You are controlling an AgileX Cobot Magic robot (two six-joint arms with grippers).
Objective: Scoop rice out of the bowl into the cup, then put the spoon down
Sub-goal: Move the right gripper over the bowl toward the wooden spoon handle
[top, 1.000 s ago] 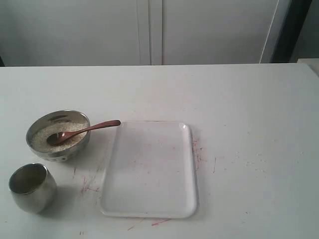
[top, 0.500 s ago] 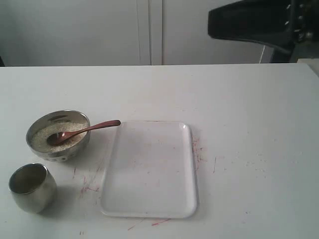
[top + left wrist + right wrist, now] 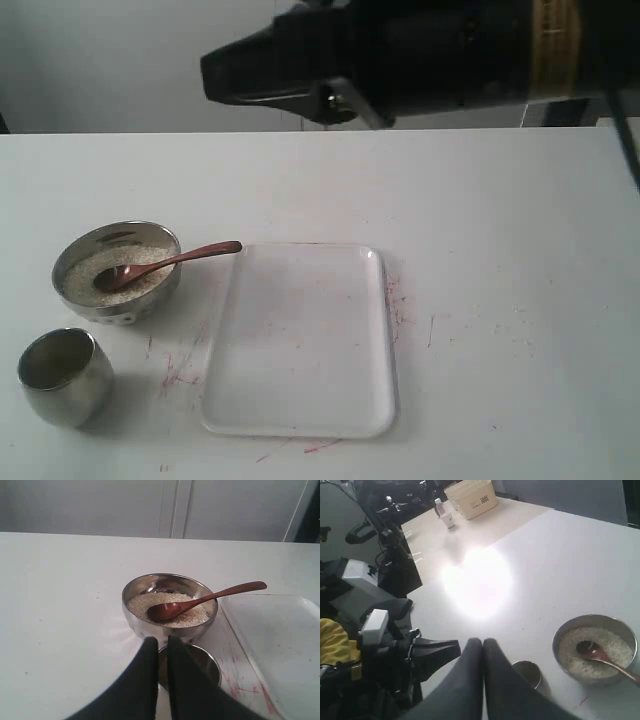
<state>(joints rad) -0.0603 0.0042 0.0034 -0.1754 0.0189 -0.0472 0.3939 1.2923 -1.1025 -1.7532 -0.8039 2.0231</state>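
Note:
The steel bowl (image 3: 140, 305) stands at the table's left, holding white rice (image 3: 85, 272). The brown wooden spoon (image 3: 180, 258) lies with its head in the rice and its handle over the rim toward the tray. The small steel cup (image 3: 65, 385) stands just in front of the bowl. My left gripper (image 3: 163, 641) is slightly open and empty, hovering over the cup (image 3: 207, 662), short of the bowl (image 3: 137, 625) and spoon (image 3: 220, 594). My right gripper (image 3: 483, 642) is shut and empty, high above the table, with cup (image 3: 527, 672) and bowl (image 3: 560, 640) below it.
A clear plastic tray (image 3: 300, 340) lies flat in the middle, right of the bowl. Red marks stain the white table around it. The right arm's dark body (image 3: 430, 50) spans the top of the exterior view. A cream basket (image 3: 472, 497) sits on a far table.
The right arm has swung in from the upper right and now reaches leftward across the top of the exterior view. Bowl, spoon, cup and tray have not moved.

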